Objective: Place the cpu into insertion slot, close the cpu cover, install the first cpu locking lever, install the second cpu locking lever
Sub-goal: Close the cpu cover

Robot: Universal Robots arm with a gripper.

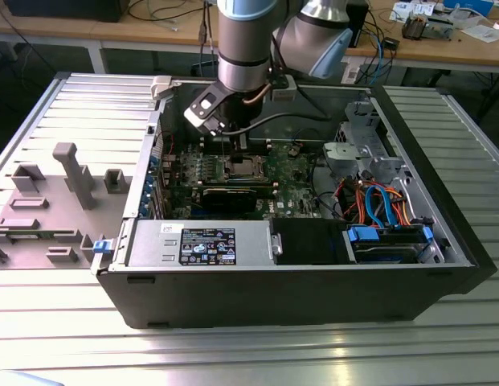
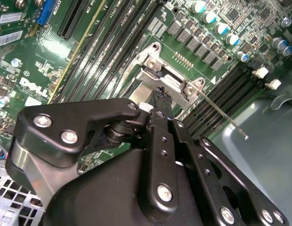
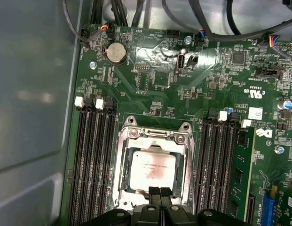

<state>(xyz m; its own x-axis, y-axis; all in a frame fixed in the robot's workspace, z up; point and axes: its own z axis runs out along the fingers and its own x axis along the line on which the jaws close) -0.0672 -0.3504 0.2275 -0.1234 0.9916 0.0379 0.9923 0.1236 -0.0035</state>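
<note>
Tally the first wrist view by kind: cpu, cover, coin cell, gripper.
cpu: 1
cover: 1
coin cell: 1
gripper: 1
Total: 4

Exterior view overlooks the whole case (image 1: pixel 297 297); both close wrist views seemingly share the motherboard (image 3: pixel 150 89) (image 2: pixel 37 84).

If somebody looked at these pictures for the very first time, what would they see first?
Probably the big robot arm reaching down into the open computer case in the exterior view. Next, the shiny silver cpu sitting in the middle of the green motherboard, framed by the cpu cover in the first wrist view, with the black gripper right at its edge.
</note>
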